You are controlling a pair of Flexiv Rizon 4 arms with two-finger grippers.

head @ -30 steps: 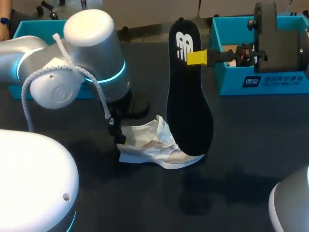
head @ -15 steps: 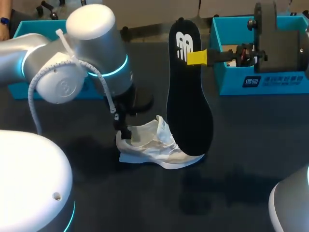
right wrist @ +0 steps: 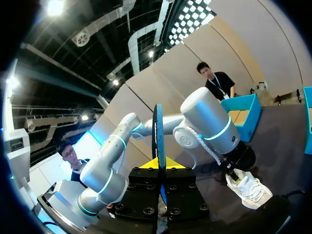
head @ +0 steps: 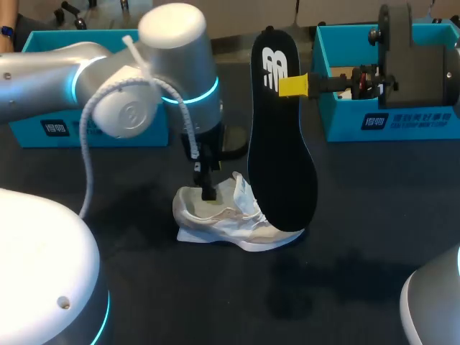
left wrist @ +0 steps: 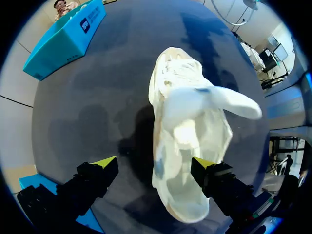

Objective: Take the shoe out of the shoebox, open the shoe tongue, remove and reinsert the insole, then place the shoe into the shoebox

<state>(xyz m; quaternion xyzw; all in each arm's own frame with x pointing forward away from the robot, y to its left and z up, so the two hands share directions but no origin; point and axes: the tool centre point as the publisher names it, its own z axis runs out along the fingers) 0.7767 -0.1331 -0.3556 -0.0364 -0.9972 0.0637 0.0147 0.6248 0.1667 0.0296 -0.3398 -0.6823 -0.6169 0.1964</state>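
Shoe [head: 215, 220] toe behind insole [head: 280, 158], head cam.

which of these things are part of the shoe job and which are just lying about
Part of the job:
white shoe
black insole, clamped in the right gripper
left gripper, open over the shoe
teal box at right

Lying about:
teal box at left, though it may be the shoebox or its lid; cannot tell

One white mesh sneaker [head: 215, 215], one flat black foam insole [head: 282, 158], two turquoise cardboard boxes, the left box [head: 100, 131] and the right box [head: 402, 118], and two robot arms, the silver left arm [head: 144, 93] and the silver right arm [head: 410, 68]
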